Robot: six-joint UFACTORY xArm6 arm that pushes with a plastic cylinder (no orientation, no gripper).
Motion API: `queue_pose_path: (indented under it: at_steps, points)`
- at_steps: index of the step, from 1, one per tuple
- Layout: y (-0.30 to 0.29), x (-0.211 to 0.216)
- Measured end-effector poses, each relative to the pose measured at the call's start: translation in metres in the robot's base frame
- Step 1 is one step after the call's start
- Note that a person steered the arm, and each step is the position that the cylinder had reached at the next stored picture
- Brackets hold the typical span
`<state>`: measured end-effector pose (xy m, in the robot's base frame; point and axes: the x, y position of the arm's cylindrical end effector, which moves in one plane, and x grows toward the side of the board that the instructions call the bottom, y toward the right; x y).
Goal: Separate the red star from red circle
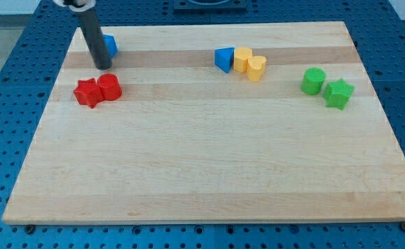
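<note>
I see my tip point(104, 66) resting on the wooden board point(202, 166) near its upper left corner. There is no gripper on this arm, only the dark rod, so it has nothing to open or close and holds nothing.

The red star point(86, 92) lies just at seven o'clock from my tip, and the red circle point(109, 87) sits at about five o'clock from it, very close below. The two red blocks are touching, the star at nine o'clock of the circle. My tip stands just above the circle, apart from it by a thin strip of bare wood.

A blue block point(111, 45) peeks out at one o'clock from my tip, half hidden by the rod; I cannot tell its shape.

Toward the board's top centre, a blue triangle point(223, 59) touches a yellow block point(242, 59), and a yellow heart point(257, 68) presses against that one at four o'clock.

Far to the view's right, a green cylinder point(313, 81) sits with a green star point(338, 93) just beside it at four o'clock.
</note>
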<state>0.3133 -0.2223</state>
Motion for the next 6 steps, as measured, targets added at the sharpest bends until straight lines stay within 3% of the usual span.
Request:
queue_pose_path:
  at_steps: [4,6]
  points:
    - [-0.009,0.056]
    - [0.014,0.064]
